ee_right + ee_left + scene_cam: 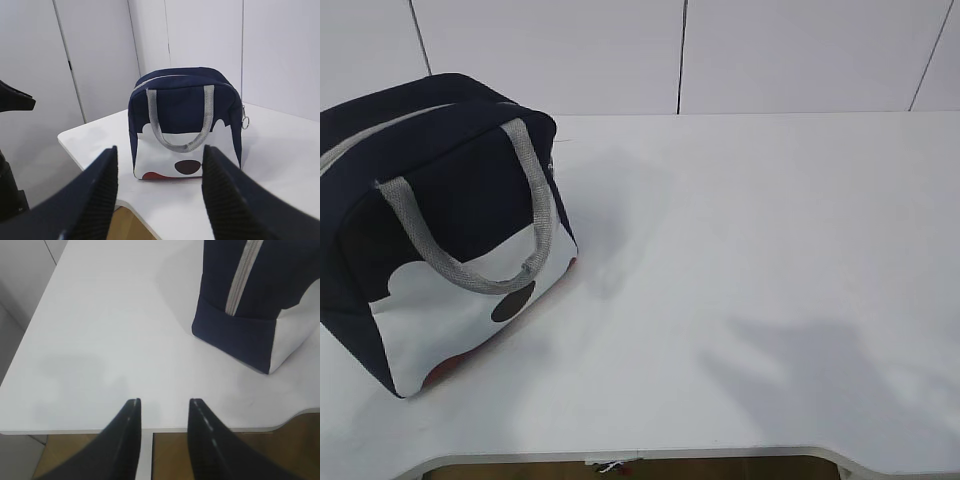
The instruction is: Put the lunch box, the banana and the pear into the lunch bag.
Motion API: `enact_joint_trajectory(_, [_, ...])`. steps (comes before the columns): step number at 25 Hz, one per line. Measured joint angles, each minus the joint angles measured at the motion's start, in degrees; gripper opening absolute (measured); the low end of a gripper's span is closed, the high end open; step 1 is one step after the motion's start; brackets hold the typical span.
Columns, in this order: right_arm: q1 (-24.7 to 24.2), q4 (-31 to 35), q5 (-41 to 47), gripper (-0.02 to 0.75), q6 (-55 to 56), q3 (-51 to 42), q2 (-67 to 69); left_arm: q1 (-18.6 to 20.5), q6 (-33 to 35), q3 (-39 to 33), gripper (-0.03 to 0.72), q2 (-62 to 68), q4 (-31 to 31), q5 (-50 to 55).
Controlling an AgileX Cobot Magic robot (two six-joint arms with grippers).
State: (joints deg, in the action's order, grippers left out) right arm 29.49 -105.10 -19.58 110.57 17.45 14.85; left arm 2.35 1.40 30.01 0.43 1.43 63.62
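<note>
In the exterior view the lunch bag [430,225] stands at the left of the frame on the white table [750,260], leaning a little, its white lower panel with the dark spot facing the camera and one grey webbing handle [485,215] drooping down over that panel; the handle hangs slack because nothing is lifting it, and the zipper along the top looks closed, so the bag appears zipped with nothing left out. No lunch box, banana or pear shows anywhere on the table, which suggests they are already inside, though the frames cannot confirm that. Neither arm appears here, only soft shadows at the lower right. In the left wrist view the left claw [164,406] sits at the bottom centre of the frame with its jaws set narrowly apart and nothing between them, hovering over the near table edge; the bag's navy end with its grey zipper [242,277] fills the upper right, well apart from the claw. In the right wrist view the right claw [159,152] spreads wide across the lower frame, empty, framing the bag at centre, whose ring pull [245,121] hangs at the right end of the zipper; the claw is kept back from it, as if parked clear.
</note>
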Motion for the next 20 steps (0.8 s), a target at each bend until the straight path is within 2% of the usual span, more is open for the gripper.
enact_joint_trajectory(20, [0.0, 0.0, -0.01, 0.435, 0.62, 0.0, 0.0, 0.0, 0.0, 0.0, 0.243, 0.0, 0.0, 0.0])
